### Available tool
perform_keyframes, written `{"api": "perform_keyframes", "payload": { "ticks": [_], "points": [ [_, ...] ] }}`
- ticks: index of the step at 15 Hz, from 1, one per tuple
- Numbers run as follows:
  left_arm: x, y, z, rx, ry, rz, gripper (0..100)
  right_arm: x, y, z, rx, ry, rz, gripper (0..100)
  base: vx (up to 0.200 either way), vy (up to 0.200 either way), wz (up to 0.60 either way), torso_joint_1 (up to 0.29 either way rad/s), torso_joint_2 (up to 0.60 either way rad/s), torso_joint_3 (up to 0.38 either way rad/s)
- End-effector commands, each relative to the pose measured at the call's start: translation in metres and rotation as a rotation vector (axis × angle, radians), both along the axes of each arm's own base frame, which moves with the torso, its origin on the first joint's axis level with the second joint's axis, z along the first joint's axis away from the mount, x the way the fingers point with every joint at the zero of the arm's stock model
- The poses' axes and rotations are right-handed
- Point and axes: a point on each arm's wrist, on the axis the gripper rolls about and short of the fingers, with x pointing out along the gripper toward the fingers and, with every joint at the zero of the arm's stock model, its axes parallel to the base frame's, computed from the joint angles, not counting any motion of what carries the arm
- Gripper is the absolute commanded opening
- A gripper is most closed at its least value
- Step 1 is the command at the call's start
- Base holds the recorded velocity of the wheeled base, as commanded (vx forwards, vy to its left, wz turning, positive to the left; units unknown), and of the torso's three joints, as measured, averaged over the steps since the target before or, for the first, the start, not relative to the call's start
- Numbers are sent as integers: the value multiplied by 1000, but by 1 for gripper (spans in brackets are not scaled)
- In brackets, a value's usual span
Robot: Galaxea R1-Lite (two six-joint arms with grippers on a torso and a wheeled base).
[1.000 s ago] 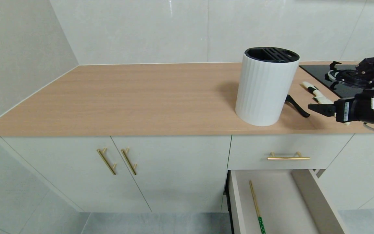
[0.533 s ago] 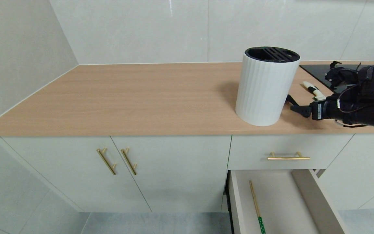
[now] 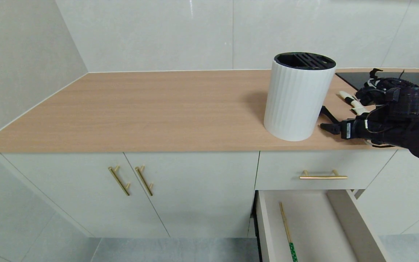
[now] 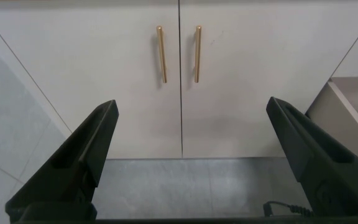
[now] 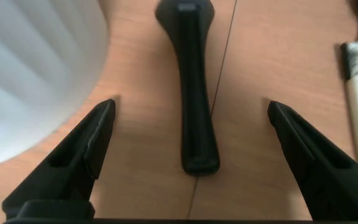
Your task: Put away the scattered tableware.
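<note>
Starting at your left, your left claw (image 4: 191, 107) hung spread wide, its two fingers well apart, facing a pair of pale cabinet doors (image 4: 247, 99) with two upright gold handles (image 4: 160, 55) side by side. Above those doors ran the wooden worktop (image 3: 158, 109). Toward its right end stood the white ribbed holder (image 3: 296, 98), upright, with a black slotted top. Just beside its base on the right, a black-handled utensil (image 3: 327, 113) lay flat on the wood, the far part of it hidden behind the holder. Your right claw (image 3: 331, 126) sat low over that handle, spread open; from the right wrist, one finger stood on either side of the handle's end, both apart from it. Whether the fingers touched the wood, you could not tell. Farther right lay a white-handled utensil (image 3: 351, 100), near a black hob (image 3: 351, 78). Below, the lower drawer (image 3: 264, 225) stood pulled out, with chopsticks (image 3: 286, 229) with a green end lying lengthwise inside.
</note>
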Motion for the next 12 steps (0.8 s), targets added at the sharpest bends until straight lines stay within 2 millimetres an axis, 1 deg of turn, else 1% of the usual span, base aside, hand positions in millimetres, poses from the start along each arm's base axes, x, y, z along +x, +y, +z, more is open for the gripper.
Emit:
{"api": "perform_keyframes", "payload": {
  "ticks": [1, 4, 5, 12],
  "points": [
    [0, 0, 0, 0, 0, 0, 100, 5, -1, -8, 1, 12, -2, 100, 0, 0, 0, 0, 0, 0],
    [0, 0, 0, 0, 0, 0, 100, 5, -1, -6, 5, 4, -4, 100, 0, 0, 0, 0, 0, 0],
    [0, 0, 0, 0, 0, 0, 100, 5, -1, -6, 13, 4, -7, 0, 0, 0, 0, 0, 0, 0],
    [0, 0, 0, 0, 0, 0, 100, 5, 0, -6, 14, 6, -5, 0, 0, 0, 0, 0, 0, 0]
  ]
}}
